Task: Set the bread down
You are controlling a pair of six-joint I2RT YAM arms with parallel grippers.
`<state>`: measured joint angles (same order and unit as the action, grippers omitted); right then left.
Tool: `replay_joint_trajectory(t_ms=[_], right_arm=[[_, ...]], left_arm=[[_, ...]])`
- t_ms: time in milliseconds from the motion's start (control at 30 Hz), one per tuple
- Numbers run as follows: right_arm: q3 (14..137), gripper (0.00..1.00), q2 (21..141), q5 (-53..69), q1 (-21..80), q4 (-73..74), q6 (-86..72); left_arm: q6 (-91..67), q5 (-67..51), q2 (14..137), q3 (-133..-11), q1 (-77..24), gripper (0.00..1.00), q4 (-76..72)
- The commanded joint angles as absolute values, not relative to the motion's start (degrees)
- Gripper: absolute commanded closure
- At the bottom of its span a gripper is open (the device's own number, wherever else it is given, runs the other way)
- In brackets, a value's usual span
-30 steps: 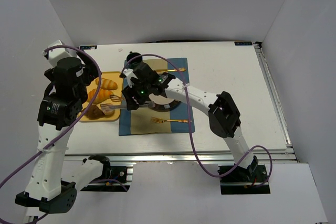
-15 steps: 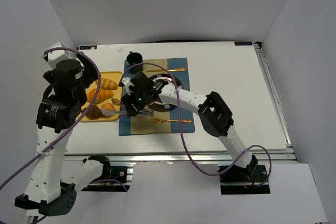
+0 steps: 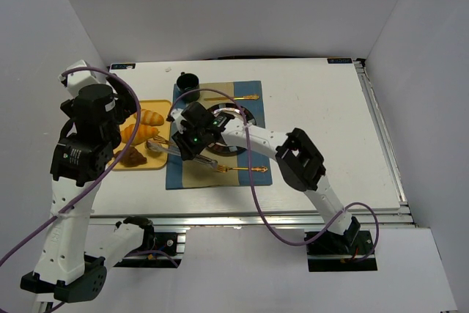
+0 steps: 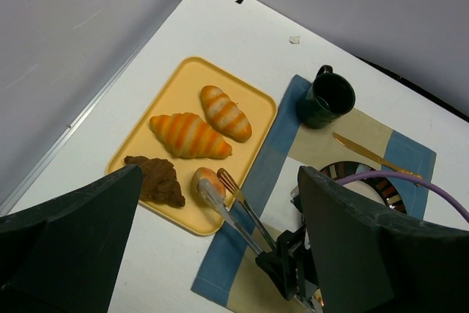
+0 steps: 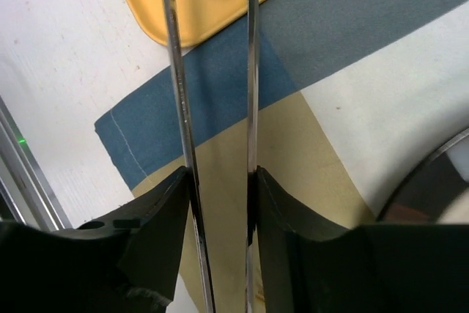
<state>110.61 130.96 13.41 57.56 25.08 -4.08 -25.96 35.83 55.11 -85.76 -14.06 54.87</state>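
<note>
Right hand (image 5: 220, 181) clenches tongs (image 5: 176, 71), tips at the bun (image 4: 207, 179) (croissants (image 4: 190, 135) and dark chunk (image 4: 155, 179) beside).

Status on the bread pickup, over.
Left gripper open, raised over tray. Right gripper shut on tongs, tips around round bun on tray. Dark chunk close beside. Nothing blocking.

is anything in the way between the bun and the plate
Nothing visible. Only flat mat lies between the bun and the plate; the fork and cup sit off to the sides. The tongs straddle the bun.
</note>
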Motion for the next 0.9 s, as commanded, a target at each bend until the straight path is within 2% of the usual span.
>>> replay_joint_trajectory(t_ms=[0,333,600,867], right_arm=[[110.2,0.56,123.1,11.2,57.5,21.9,-4.8],[102.6,0.6,112.0,6.8,52.7,20.7,-9.8],[88.4,0.61,103.6,-3.6,44.3,20.7,-9.5],[85.2,0.61,103.1,-8.4,38.8,26.3,-5.3]], left_arm=[[-25.3,36.3,54.8,-86.0,-14.0,0.02,54.4],[-24.9,36.4,54.5,-85.6,-14.0,0.02,52.6],[-24.7,36.1,54.7,-85.5,-14.0,0.02,52.2],[-24.2,36.1,55.0,-84.8,-14.0,0.02,51.8]])
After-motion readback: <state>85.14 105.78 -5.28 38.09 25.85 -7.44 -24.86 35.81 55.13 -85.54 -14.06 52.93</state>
